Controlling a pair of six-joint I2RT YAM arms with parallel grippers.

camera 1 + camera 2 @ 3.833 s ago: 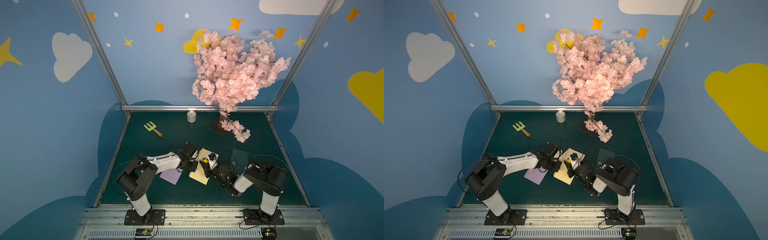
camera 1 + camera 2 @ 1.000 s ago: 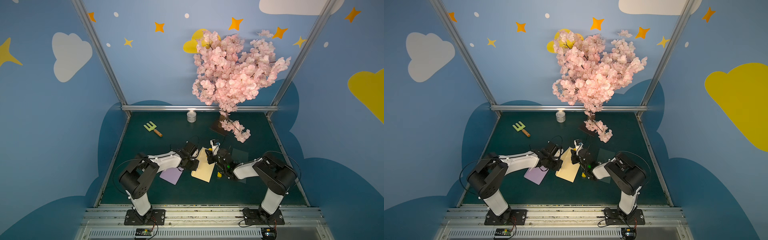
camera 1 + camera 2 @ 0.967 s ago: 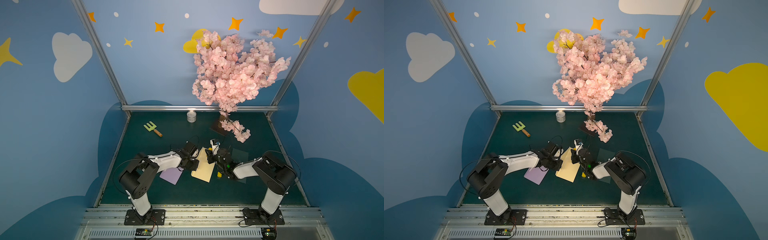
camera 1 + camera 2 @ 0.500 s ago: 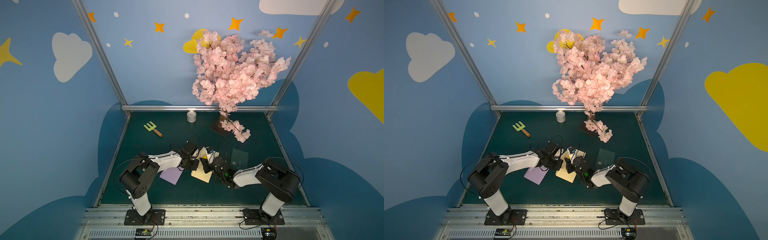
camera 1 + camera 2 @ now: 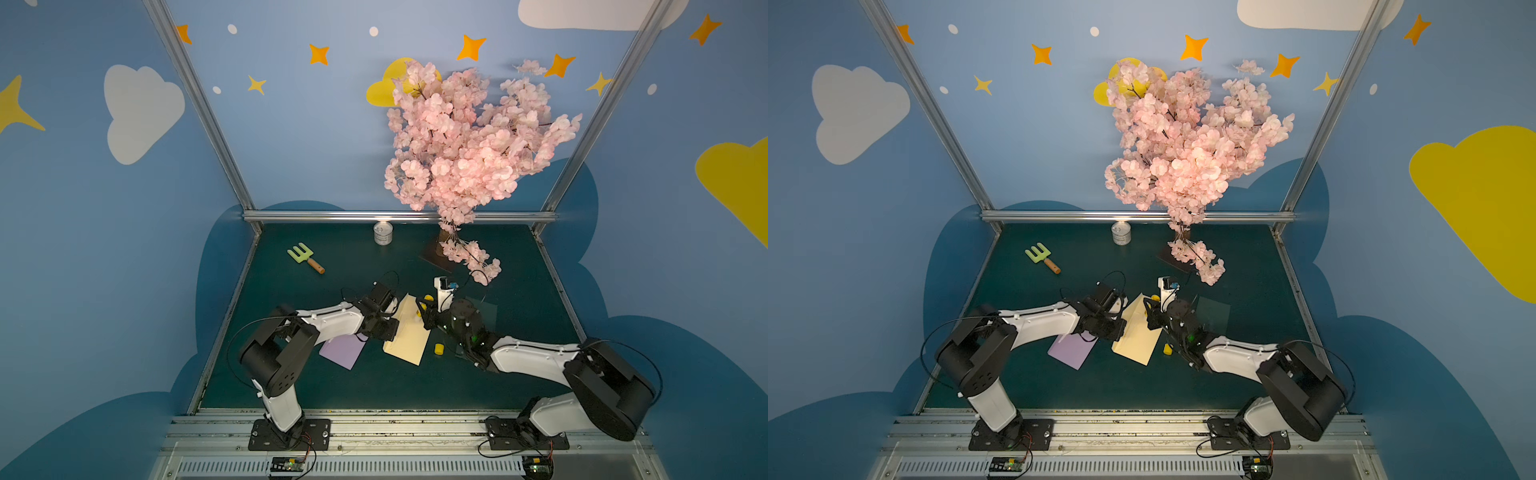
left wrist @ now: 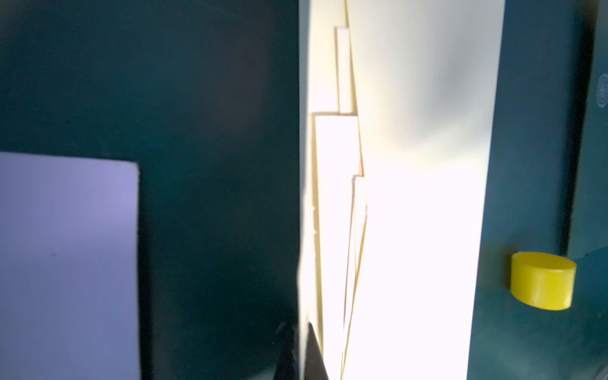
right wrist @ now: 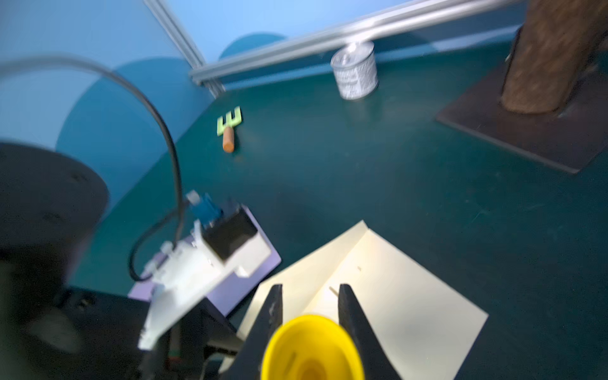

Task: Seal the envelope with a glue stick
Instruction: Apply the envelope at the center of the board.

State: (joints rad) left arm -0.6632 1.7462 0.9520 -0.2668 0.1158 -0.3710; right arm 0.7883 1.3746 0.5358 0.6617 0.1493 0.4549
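- In a top view, two arms reach over one green table [image 5: 374,386]. One cream envelope [image 5: 409,338] lies between them. One purple card [image 5: 341,351] lies just beside it on the left arm's side, and one dark green sheet [image 5: 484,309] lies on the right arm's side.
- In that view, the right end effector [image 5: 423,311] stands over the far part of the envelope, closed around the one glue stick [image 5: 427,298]. The stick's one yellow cap [image 5: 439,348] lies on the table just beside the envelope, on the right arm's side. The left end effector [image 5: 390,330] sits at the envelope's opposite edge.
- In a top view, the back of the table carries one tin [image 5: 1121,233], one green rake [image 5: 1042,257] and one blossom tree [image 5: 1183,137]. The envelope [image 5: 1138,334], the purple card [image 5: 1073,349] and the cap [image 5: 1167,349] show here too.
- Left wrist view: the left end effector's two dark fingertips [image 6: 316,355] are pressed fully together, pinching the raised flap edge of the envelope [image 6: 411,230]. One corner of the purple card [image 6: 65,263] shows on the table. The cap [image 6: 543,281] stands on end near the envelope, not touching it.
- Right wrist view: two black fingers [image 7: 348,316] of the right end effector [image 7: 310,288] clamp the glue stick [image 7: 312,348] from both sides. The stick points down at the envelope [image 7: 394,296]; whether its tip touches the paper cannot be told. Beyond it are the rake [image 7: 229,126], the tin [image 7: 355,74] and the blossom tree's trunk [image 7: 552,56].
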